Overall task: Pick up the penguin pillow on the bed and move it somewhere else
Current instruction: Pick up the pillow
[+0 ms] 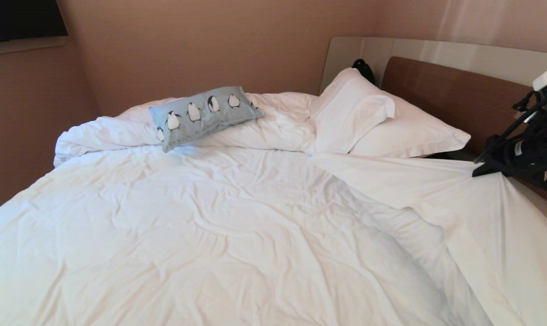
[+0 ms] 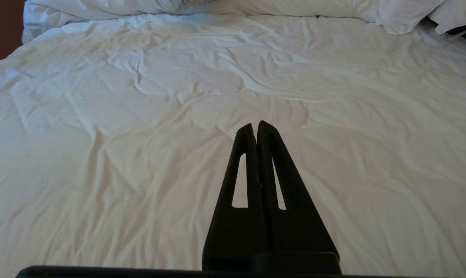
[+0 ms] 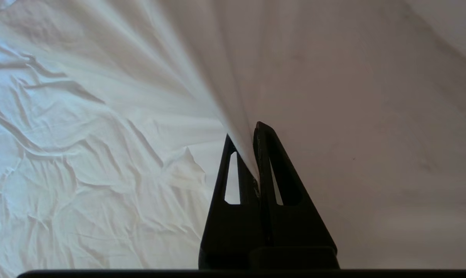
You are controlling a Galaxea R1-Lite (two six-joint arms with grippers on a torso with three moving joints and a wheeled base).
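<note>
The penguin pillow (image 1: 205, 115), light blue with a row of black-and-white penguins, lies on the bunched duvet at the far side of the bed (image 1: 201, 235). My right gripper (image 1: 478, 171) is far from it at the bed's right edge. It is shut on a fold of white sheet (image 3: 233, 116), which rises taut from the mattress (image 1: 405, 176). The same gripper (image 3: 245, 133) has the cloth pinched between its fingers. My left gripper (image 2: 256, 125) is shut on nothing and hangs over the rumpled duvet (image 2: 179, 116), outside the head view.
Two white pillows (image 1: 368, 117) lean against the brown headboard (image 1: 441, 93) at the far right, with a dark object (image 1: 364, 68) behind them. Walls close the bed in at the left and back. A dark screen (image 1: 24, 18) hangs at the top left.
</note>
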